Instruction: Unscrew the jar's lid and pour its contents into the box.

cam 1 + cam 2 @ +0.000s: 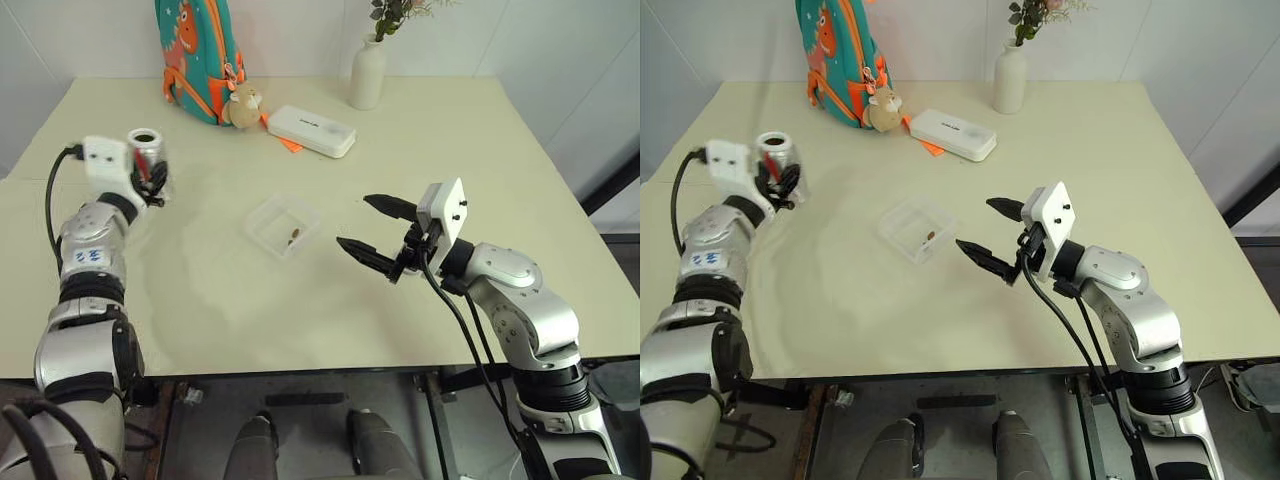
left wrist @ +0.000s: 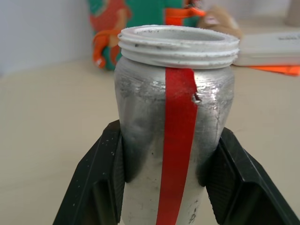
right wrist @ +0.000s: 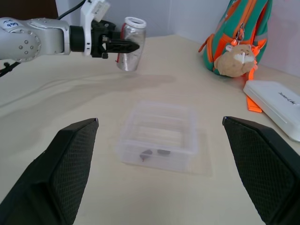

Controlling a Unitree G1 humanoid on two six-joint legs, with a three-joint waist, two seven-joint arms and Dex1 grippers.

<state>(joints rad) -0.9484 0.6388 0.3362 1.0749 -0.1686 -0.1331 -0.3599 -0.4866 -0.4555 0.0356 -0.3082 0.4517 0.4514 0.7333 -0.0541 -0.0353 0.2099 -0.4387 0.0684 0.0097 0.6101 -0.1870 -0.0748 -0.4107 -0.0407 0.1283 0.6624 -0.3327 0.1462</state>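
Note:
My left gripper [image 1: 153,178] is shut on the jar [image 1: 147,152], a silvery cylinder with a red strip. It holds the jar roughly upright over the table's left side. The jar's threaded white mouth [image 2: 178,44] is open and bare; the lid is out of view. The clear box [image 1: 262,215] sits at mid-table with a few brownish contents [image 3: 152,153] on its floor. To the right of the box, my right gripper [image 1: 355,221] stands open and empty, pointing at it.
A teal and orange backpack [image 1: 195,55] with a plush bear [image 1: 243,103] stands at the back. Beside it lie a white oblong case [image 1: 311,130] and an orange scrap [image 1: 290,145]. A white vase [image 1: 367,75] stands at the back right.

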